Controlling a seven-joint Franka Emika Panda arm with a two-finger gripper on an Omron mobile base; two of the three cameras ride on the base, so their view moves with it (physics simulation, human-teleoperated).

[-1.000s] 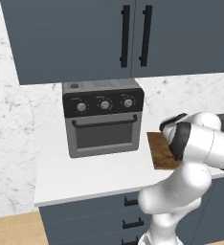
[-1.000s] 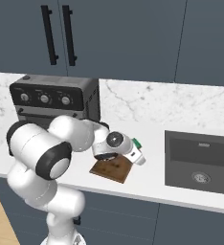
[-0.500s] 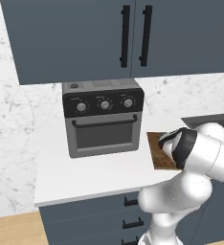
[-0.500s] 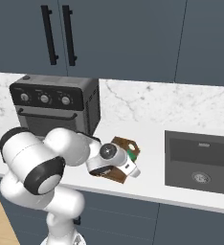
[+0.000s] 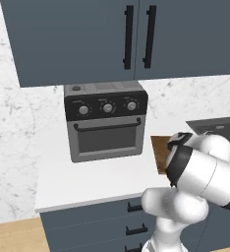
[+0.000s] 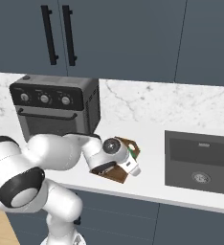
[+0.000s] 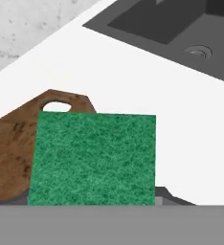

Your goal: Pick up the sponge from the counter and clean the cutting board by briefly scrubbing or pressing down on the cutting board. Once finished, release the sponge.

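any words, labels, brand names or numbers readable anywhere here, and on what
No readable text in any view.
Grey toaster oven with three round knobs: faint marks around the knobs, too small and blurred to read.
Bright green rectangular sponge: plain, no label.
Brown wooden cutting board: only grain, no marking.
Dark grey sink basin and dark blue-grey upper cabinets: no signs.

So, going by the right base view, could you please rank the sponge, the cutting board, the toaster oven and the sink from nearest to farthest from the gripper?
1. The sponge, held in the gripper itself.
2. The cutting board, directly beneath the hand.
3. The sink, to the right.
4. The toaster oven, at the back left.
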